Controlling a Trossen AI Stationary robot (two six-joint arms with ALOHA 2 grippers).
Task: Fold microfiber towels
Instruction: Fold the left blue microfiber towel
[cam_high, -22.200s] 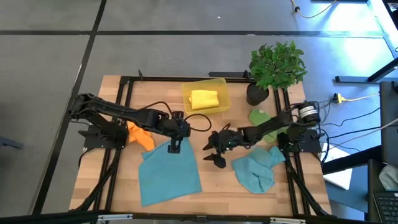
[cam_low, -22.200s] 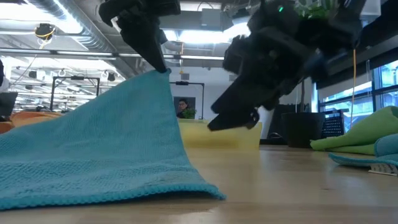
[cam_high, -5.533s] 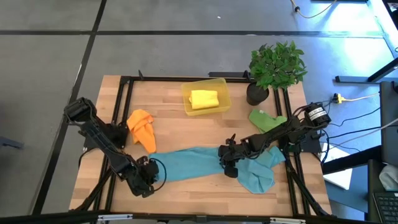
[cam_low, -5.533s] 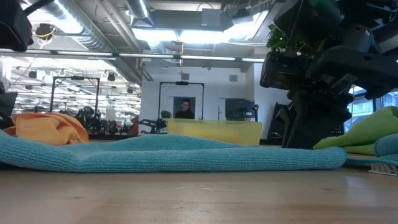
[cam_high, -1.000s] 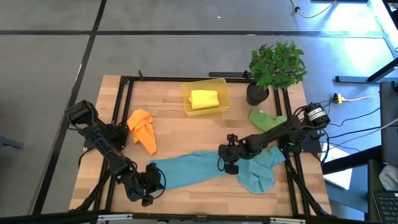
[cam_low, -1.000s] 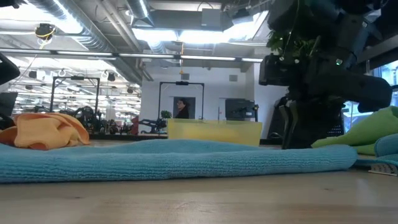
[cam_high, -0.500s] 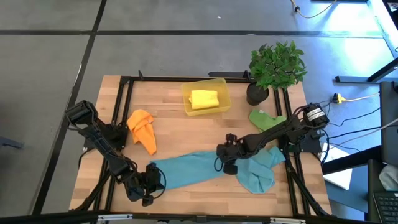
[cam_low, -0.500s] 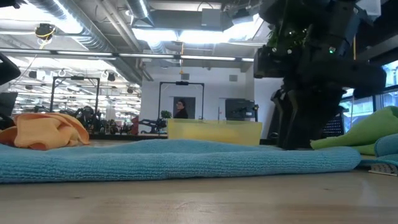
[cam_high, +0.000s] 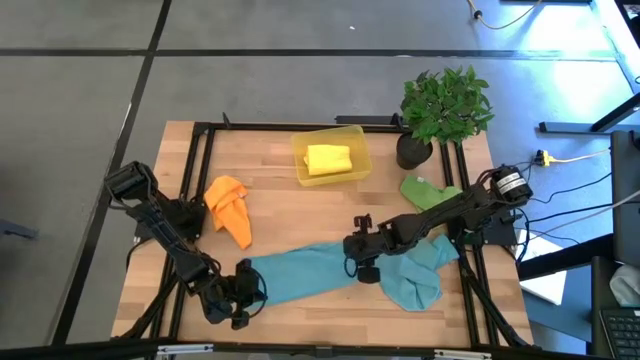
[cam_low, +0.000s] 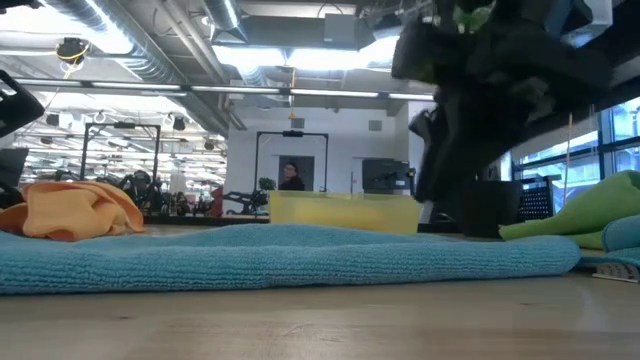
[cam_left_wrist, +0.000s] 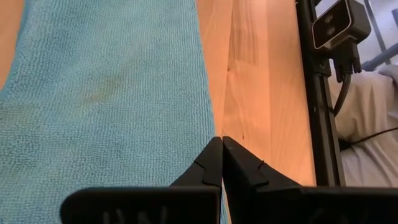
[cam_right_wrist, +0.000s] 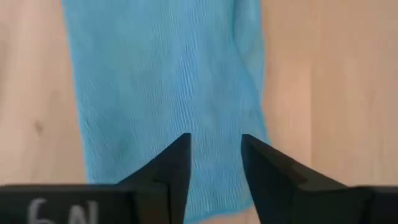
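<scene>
A teal-blue towel (cam_high: 300, 273), folded into a long strip, was laid flat across the front of the wooden surface (cam_high: 300, 205) and is taken as the landmark. At its left end the left claw (cam_high: 238, 300) was clenched shut, its tips meeting at the cloth's edge. Behind that end an orange towel (cam_high: 228, 205) was heaped. Farther back, a yellow towel (cam_high: 328, 159) was seen inside a yellow bin (cam_high: 299, 170). Over the strip's right end the right claw (cam_high: 362, 268) was held released, fingers parted. Beyond it a second teal-blue towel (cam_high: 415, 278) and a green towel (cam_high: 428, 191) were piled.
</scene>
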